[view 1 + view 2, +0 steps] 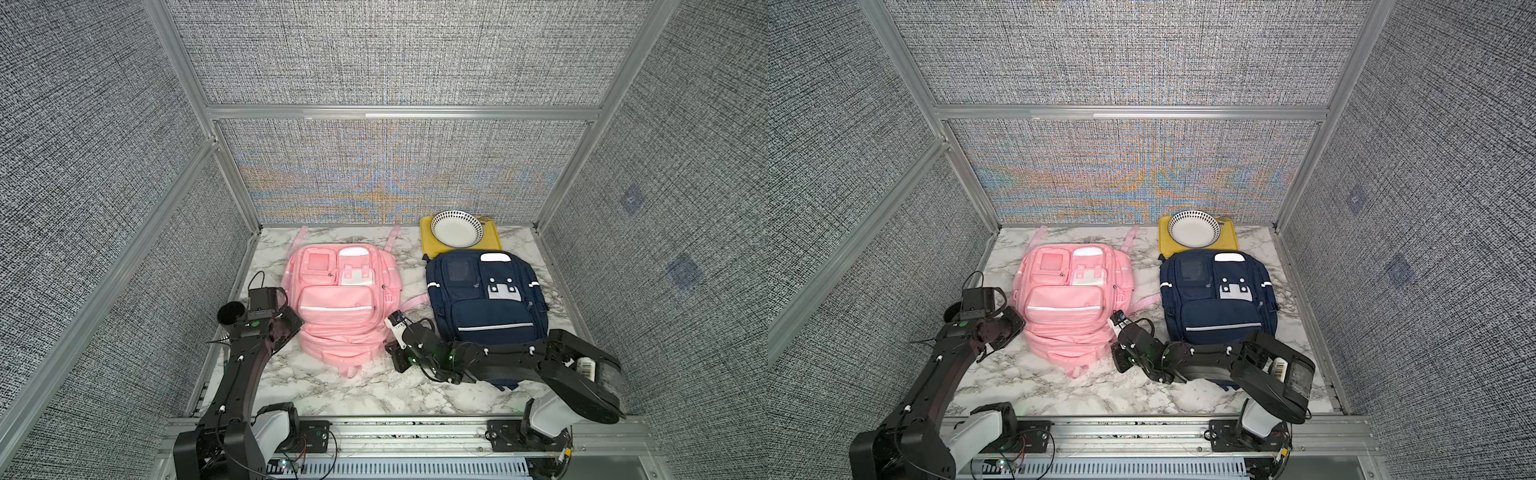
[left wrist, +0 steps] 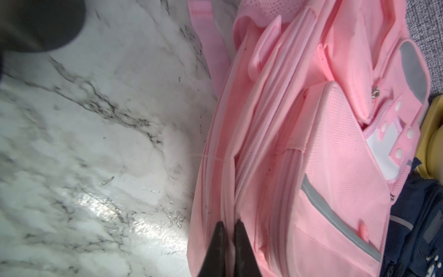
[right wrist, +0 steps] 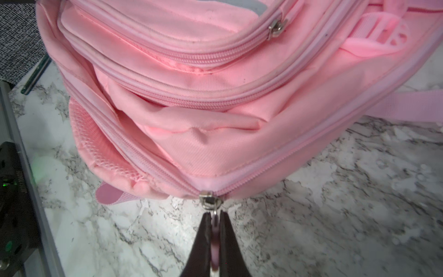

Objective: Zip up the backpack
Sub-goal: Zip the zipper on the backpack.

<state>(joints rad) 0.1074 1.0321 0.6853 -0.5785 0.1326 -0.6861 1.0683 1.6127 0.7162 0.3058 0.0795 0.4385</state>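
Looking down into a booth of grey woven panels (image 1: 395,54), onto a marble tabletop (image 1: 374,395). In both top views, finding the pink backpack (image 1: 336,299) lying flat left of centre, slack and bunched at its near end. Beside it, apart, a navy backpack (image 1: 486,299), zipped by the look of it and left alone. Behind that, a yellow tray (image 1: 494,245) carrying a bowl (image 1: 456,228), out of play.

Flanking the pink one: left gripper (image 1: 296,323) against its near left edge, right gripper (image 1: 390,322) at its near right corner. Reading that as bracing on one side and pulling on the other.

Over to the left wrist view. Closed down narrow here, pinching a fold of the pack's side seam (image 2: 230,208) between the black tips. Judging this a steadying hold, there to keep the tape taut against the pull.

On to the right wrist view. Clamped tight on the zipper pull (image 3: 215,235), with the slider (image 3: 208,199) just ahead of the tips at the pack's corner. Showing the main zipper (image 3: 287,163) meshed on both sides of the slider, with no lining visible. Worth watching that loose fold of outer fabric near the teeth, since it could snag.
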